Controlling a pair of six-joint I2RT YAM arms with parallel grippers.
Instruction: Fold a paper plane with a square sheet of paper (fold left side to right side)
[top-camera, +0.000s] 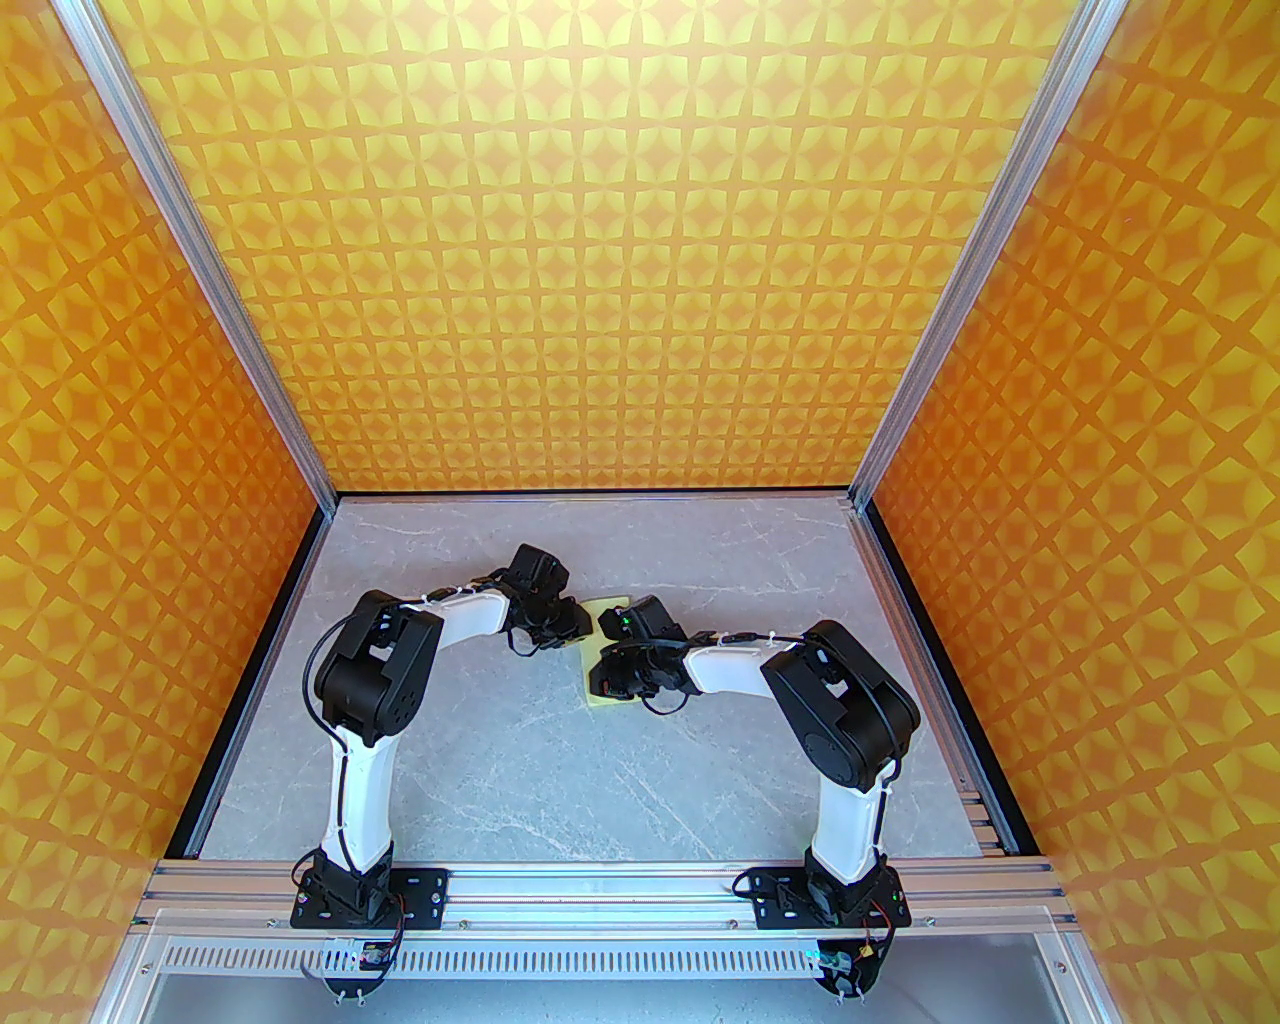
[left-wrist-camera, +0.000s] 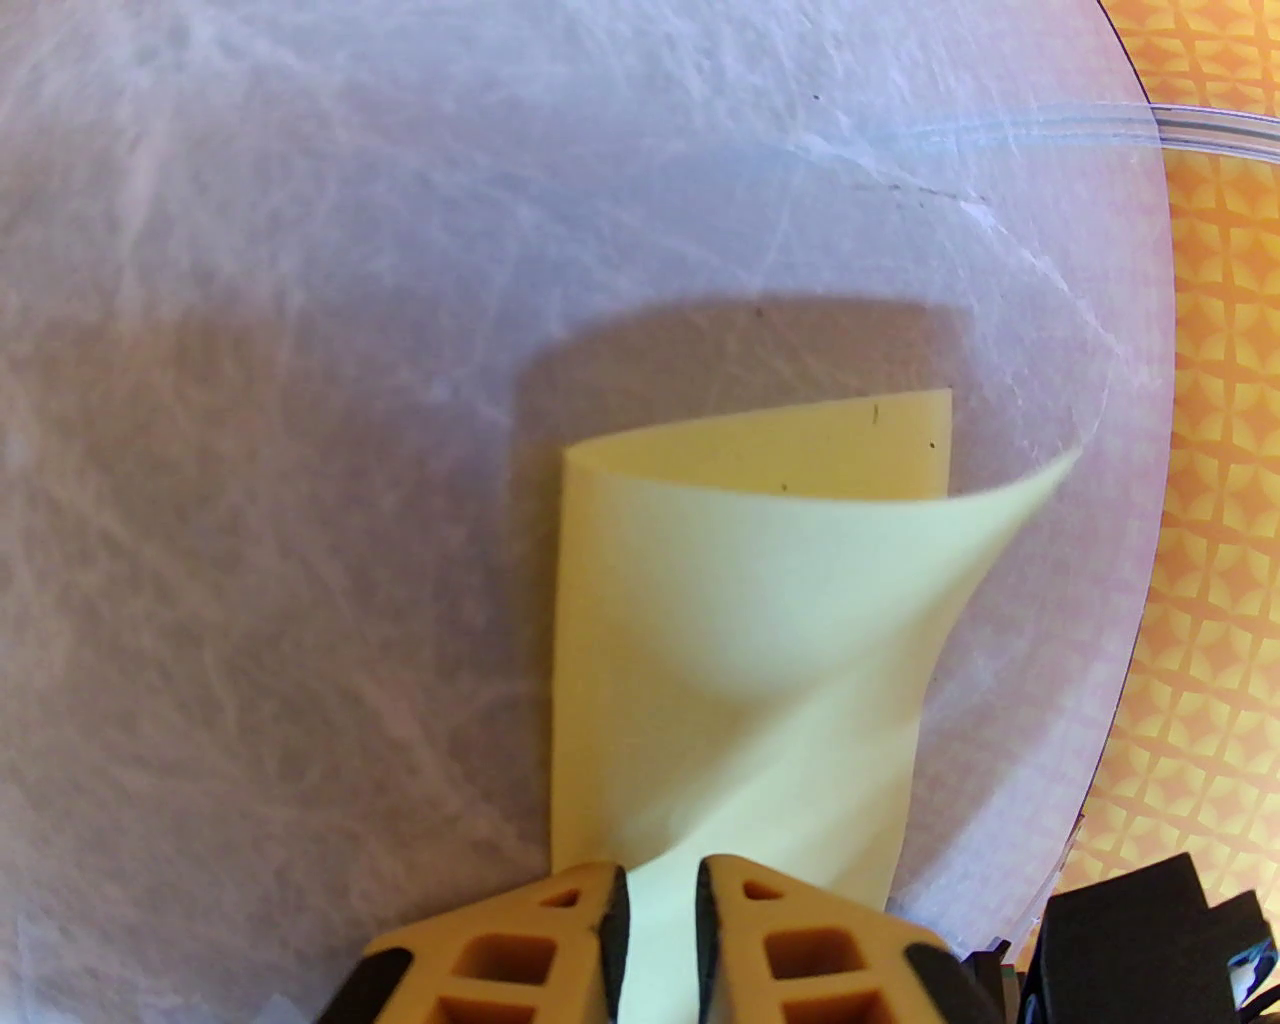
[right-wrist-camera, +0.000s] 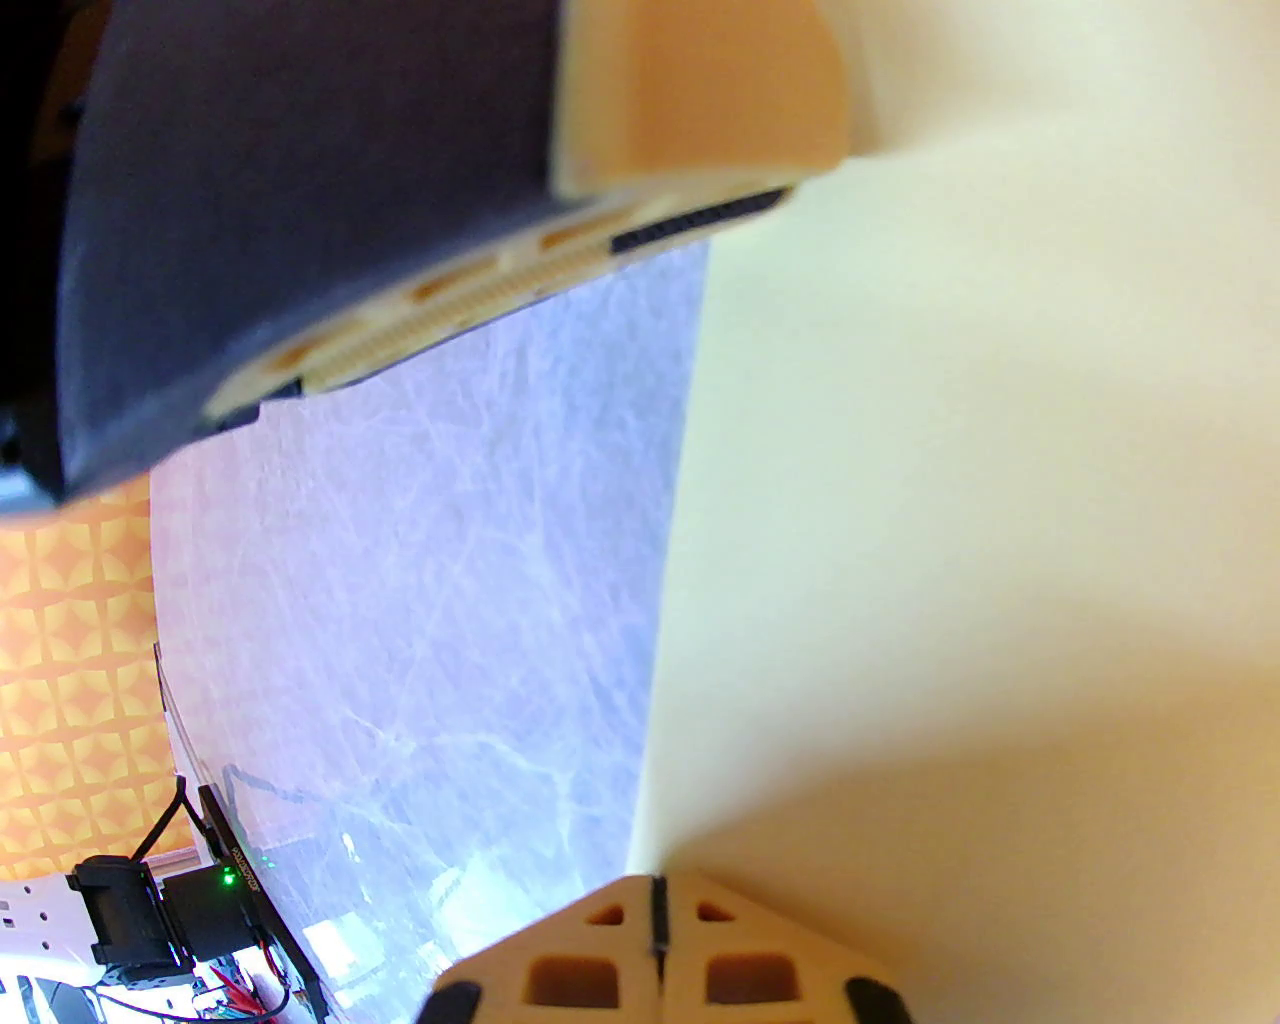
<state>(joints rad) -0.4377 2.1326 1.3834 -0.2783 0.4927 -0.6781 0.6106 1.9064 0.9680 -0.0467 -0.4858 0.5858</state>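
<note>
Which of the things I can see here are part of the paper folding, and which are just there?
Part of the job:
pale yellow sheet of paper, partly off the table and curling over
left gripper, slightly open over it
right gripper, pinching it

Just there:
grey marbled table
orange patterned walls
aluminium rail under the arm bases

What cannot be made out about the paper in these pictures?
- Top external view: the left end effector and the right end effector cover most of the thin pale yellow square sheet of paper; its outline is hidden.
- Left wrist view: the raised, curled flap hides the sheet's part beneath.
- Right wrist view: the sheet runs off the right edge; any crease is too blurred to tell.
</note>
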